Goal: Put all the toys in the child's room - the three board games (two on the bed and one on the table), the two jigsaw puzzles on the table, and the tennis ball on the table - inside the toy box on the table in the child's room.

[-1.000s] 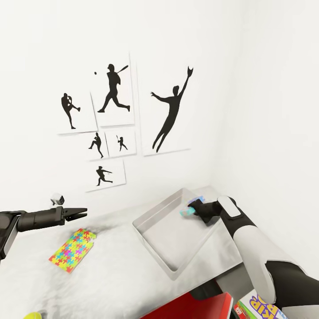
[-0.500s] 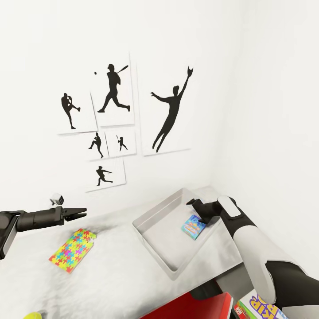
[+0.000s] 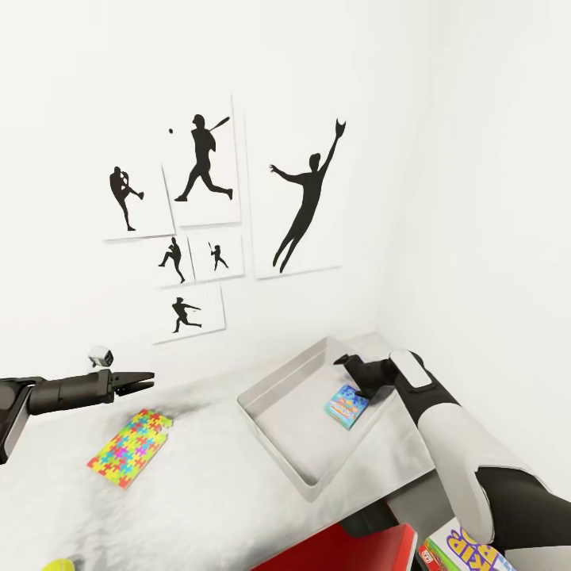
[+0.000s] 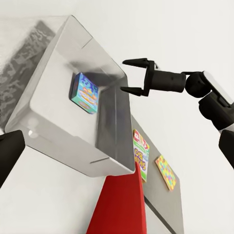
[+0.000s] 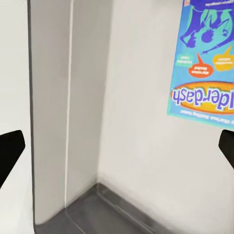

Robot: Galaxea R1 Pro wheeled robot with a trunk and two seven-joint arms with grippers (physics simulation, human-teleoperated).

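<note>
At the near edge of the head view, a tennis ball peeks in at the lower left of the desk, and a red flat thing lies at the bottom centre with a SKIP-BO game box just beside it, half hidden by the right arm. In the left wrist view a second puzzle square lies on the lower dark wing beyond that game box.

A little farther in, a jigsaw puzzle lies flat on the light desk top, well left of the toy box. The left arm reaches in level from the left edge, its end effector hovering above the puzzle with the fingers spread wide and nothing between them.

The right arm rises from the lower right, bends at the elbow and stretches over the far right rim of the toy box. Its end effector points down and inward with the fingers spread wide, empty. Just below it, a small blue board game lies inside the toy box, flat on its floor; it is apart from the fingers.

Beyond the desk, black baseball prints hang on the white wall
</note>
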